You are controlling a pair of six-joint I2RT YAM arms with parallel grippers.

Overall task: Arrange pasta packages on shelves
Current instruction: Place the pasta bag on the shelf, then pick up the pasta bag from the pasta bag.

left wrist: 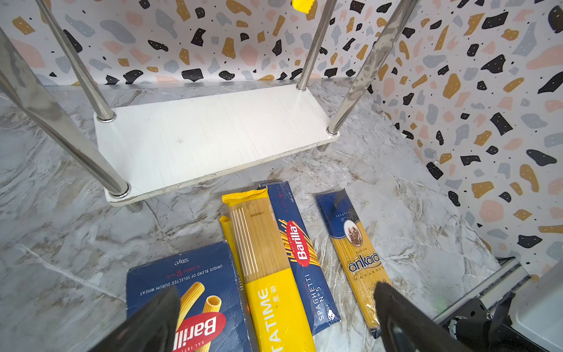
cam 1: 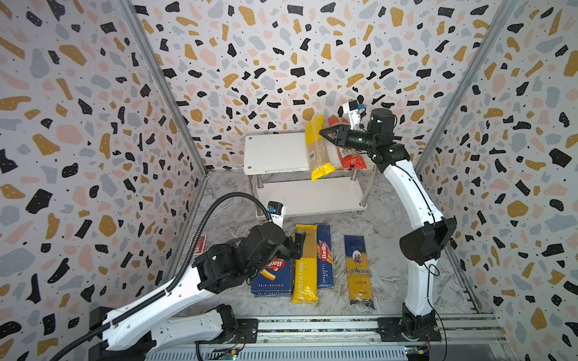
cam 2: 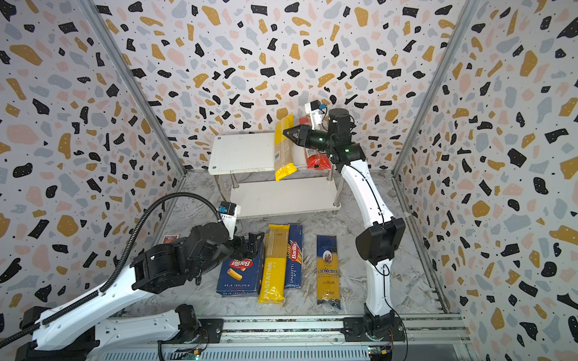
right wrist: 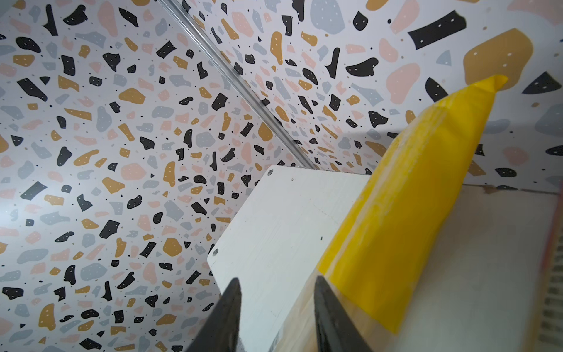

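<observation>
Left arm (cam 1: 162,297) and right arm (cam 1: 406,190) have white shells, black joints; a ribbed black hose (cam 1: 233,195) lines the left; left gripper (left wrist: 277,288) and right gripper (right wrist: 277,280) are black.

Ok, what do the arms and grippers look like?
The left arm and right arm have white shells with black joints. A ribbed black hose follows the left; a thin black cable the right. The left gripper and right gripper have black tapered fingers.

Robot lab booth: terrazzo-print walls (cam 1: 281,47), aluminium mounting rail (cam 1: 312,328).
</observation>
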